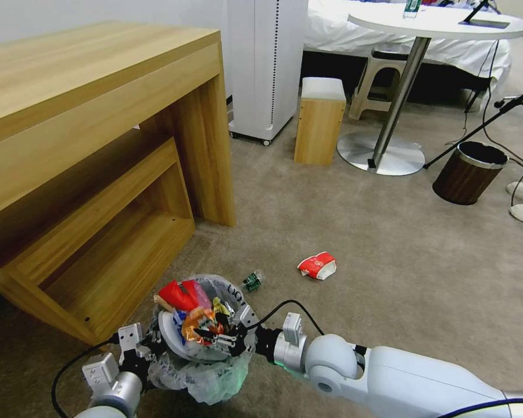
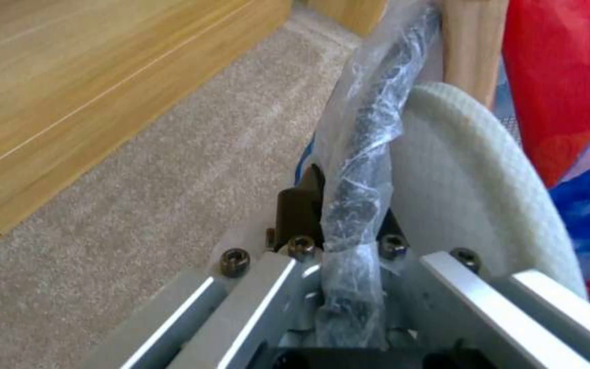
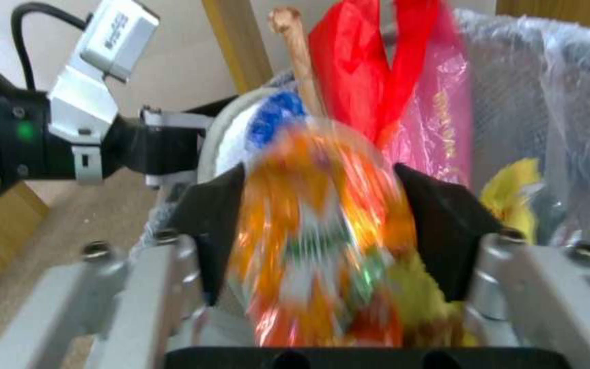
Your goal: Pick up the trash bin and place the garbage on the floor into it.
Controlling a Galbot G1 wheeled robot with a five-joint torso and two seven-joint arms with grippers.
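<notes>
Over the trash bin [image 1: 215,371], right gripper [image 1: 215,338] releasing orange wrapper [image 3: 315,225]; left gripper [image 2: 346,225] pinching bin rim, red-white carton [image 1: 317,265] lying on floor [image 1: 389,244].

crinkly plastic-lined trash bin [image 1: 215,371], short-pile floor [image 1: 343,226]

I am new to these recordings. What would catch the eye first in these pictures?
First, the overfull trash bin low in the head view, held at its rim by the left gripper. Over its mouth the right gripper releases an orange wrapper. Beyond the bin, a red-and-white wrapper and a small green-label bottle lie on the beige carpet.
</notes>
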